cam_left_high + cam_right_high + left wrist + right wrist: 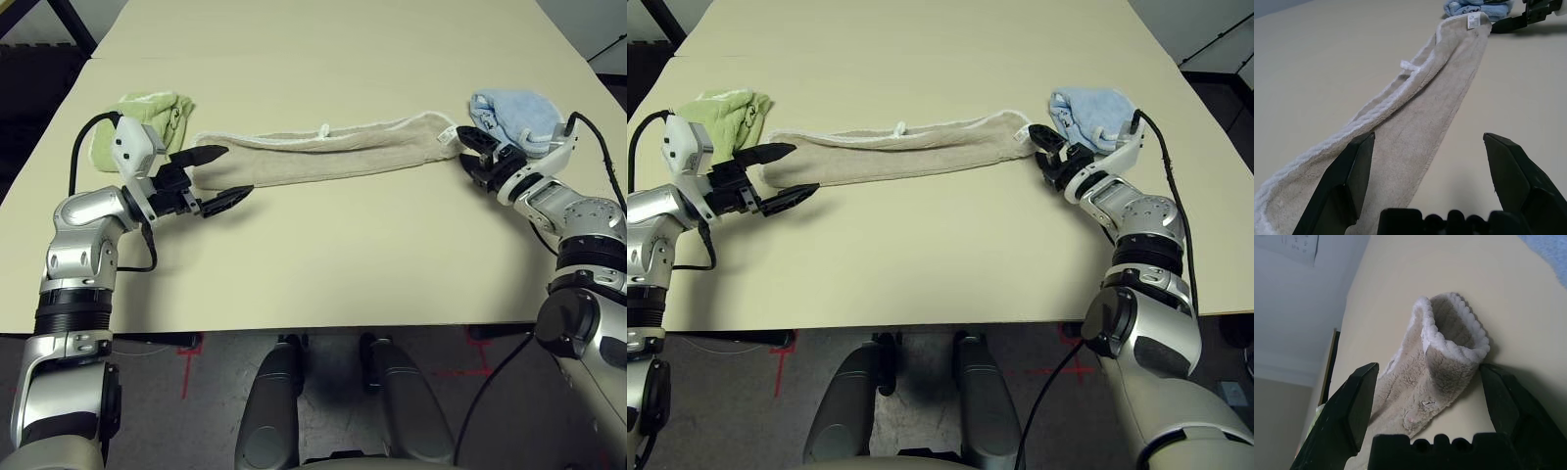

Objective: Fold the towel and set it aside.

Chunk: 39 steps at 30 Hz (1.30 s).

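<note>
The beige towel (323, 152) lies across the table as a long narrow strip, folded lengthwise, with white edging and a small white loop (324, 130) on its far side. My left gripper (220, 176) stands open at the towel's left end, one finger over that end, the other in front of its near edge. In the left wrist view the strip (1415, 127) runs away between the fingers (1352, 171). My right gripper (473, 155) stands open at the towel's right end (1444, 357), which curls up between its fingers (1503, 396). Neither holds the cloth.
A crumpled light green towel (147, 116) lies at the far left, just behind my left gripper. Close behind my right gripper sits a bunched light blue towel (514, 113). The tan table (323, 264) stretches bare in front of and beyond the strip.
</note>
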Available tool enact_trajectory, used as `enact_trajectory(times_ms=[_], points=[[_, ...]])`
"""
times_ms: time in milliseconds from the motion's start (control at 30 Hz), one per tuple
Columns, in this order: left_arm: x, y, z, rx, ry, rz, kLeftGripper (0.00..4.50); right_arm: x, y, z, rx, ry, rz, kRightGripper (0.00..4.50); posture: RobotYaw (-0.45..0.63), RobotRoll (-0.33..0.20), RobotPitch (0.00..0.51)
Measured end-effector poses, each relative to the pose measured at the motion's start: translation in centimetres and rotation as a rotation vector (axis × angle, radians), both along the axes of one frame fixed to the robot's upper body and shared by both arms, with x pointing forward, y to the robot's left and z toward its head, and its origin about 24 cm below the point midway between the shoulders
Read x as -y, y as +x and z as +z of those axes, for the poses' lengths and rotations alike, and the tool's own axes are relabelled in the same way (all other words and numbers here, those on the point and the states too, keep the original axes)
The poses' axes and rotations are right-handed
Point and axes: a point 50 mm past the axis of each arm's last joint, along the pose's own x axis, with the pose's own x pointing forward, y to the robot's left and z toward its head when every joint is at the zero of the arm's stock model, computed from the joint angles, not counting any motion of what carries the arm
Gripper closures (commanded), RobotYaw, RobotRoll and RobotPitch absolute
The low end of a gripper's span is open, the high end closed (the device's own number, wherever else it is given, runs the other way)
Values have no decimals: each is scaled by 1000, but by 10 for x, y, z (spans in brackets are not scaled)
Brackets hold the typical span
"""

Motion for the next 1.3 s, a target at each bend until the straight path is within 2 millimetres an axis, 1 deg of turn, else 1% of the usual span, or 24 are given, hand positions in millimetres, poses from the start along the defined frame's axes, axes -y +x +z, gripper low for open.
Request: enact_trajectory(times_ms=[67, 167, 233, 367, 400, 667, 833, 933, 1067, 1167, 1300], points=[[0, 0, 0, -1, 2, -1, 0, -1, 0, -1, -9, -2, -7, 938, -14, 0, 242], [1, 0, 0, -2, 4, -2, 0, -5, 1, -5, -29, 1, -2, 2110, -14, 0, 242], [1, 0, 0, -2, 5, -2, 0, -5, 2, -5, -32, 2, -1, 2808, -14, 0, 243], [1, 0, 0, -2, 6, -2, 0, -7, 4, 3, -6, 8, 4, 4353, -15, 0, 242], [1, 0, 0, -2, 6, -2, 0, -7, 4, 5, 0, 8, 4, 4462, -16, 0, 242], [1, 0, 0, -5, 7, -3, 0, -7, 4, 4, 0, 10, -3, 4462, -24, 0, 236], [3, 1, -2, -14, 11, -9, 0, 0, -3, 4, 0, -9, 8, 4462, -35, 0, 232], [3, 1, -1, -14, 12, -11, 0, 8, -11, 2, 4, -68, 30, 4462, -42, 0, 232], [3, 2, 1, -5, 16, -11, 0, 24, -29, -3, -20, -125, 70, 4462, -52, 0, 235], [3, 3, 5, 3, 15, -13, 0, 28, -38, -6, -33, -147, 81, 4462, -52, 0, 235], [3, 5, 6, 2, 11, -12, 0, 30, -43, -7, -40, -149, 87, 4462, -62, 0, 231]])
